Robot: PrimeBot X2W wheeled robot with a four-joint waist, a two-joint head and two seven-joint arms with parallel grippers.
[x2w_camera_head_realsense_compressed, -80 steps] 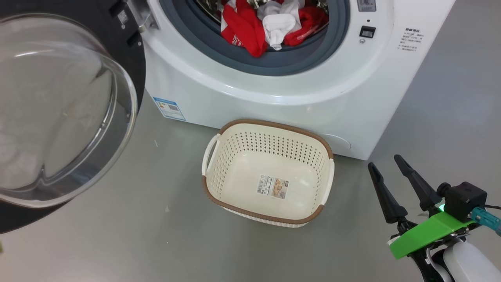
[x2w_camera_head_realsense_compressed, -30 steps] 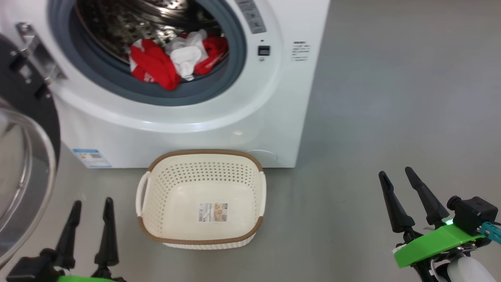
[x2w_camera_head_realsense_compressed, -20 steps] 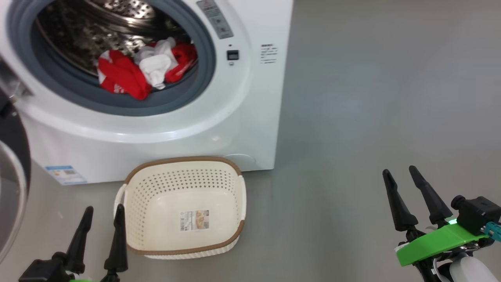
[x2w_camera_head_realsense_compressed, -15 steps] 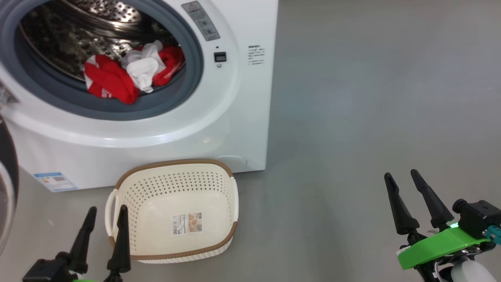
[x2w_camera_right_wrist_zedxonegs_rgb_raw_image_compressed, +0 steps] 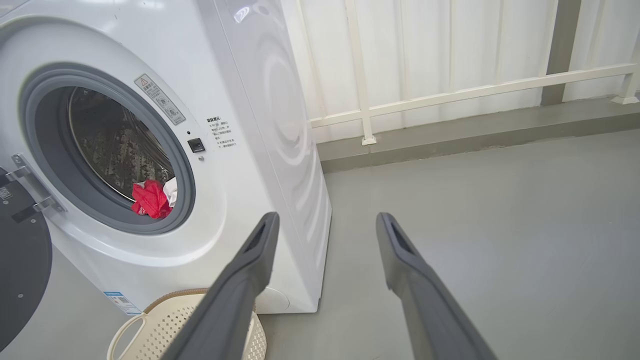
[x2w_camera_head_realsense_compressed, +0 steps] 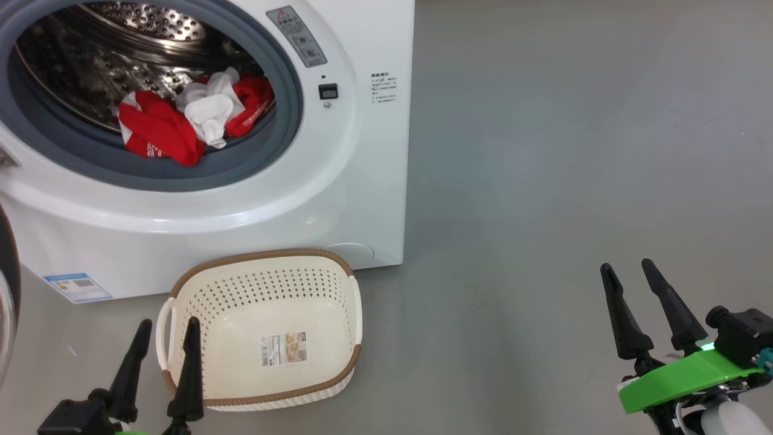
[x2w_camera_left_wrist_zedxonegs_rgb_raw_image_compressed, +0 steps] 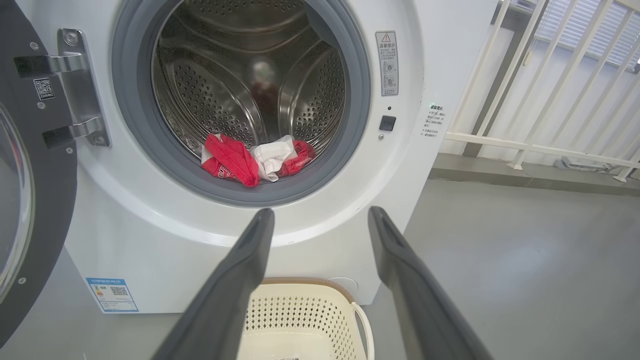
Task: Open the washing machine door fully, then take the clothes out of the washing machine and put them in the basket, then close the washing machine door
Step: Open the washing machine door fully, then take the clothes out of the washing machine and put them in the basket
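Grey floor (x2w_camera_head_realsense_compressed: 543, 181) — clothes (x2w_camera_head_realsense_compressed: 158, 130) in drum (x2w_camera_head_realsense_compressed: 72, 66), label (x2w_camera_head_realsense_compressed: 284, 348) in basket (x2w_camera_head_realsense_compressed: 272, 284)

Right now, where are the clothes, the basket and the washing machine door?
clothes (x2w_camera_head_realsense_compressed: 157, 130): head view, red garment.
basket (x2w_camera_head_realsense_compressed: 259, 254): head view, far brown rim.
washing machine door (x2w_camera_left_wrist_zedxonegs_rgb_raw_image_compressed: 52, 200): left wrist view, black rim.

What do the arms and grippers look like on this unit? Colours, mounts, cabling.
The left gripper and right gripper each have two long, tapered dark fingers, slotted near the tip. The right wrist carries a bright green plate, a black camera block with a teal connector, a small green light and a white forearm. No markings are readable.
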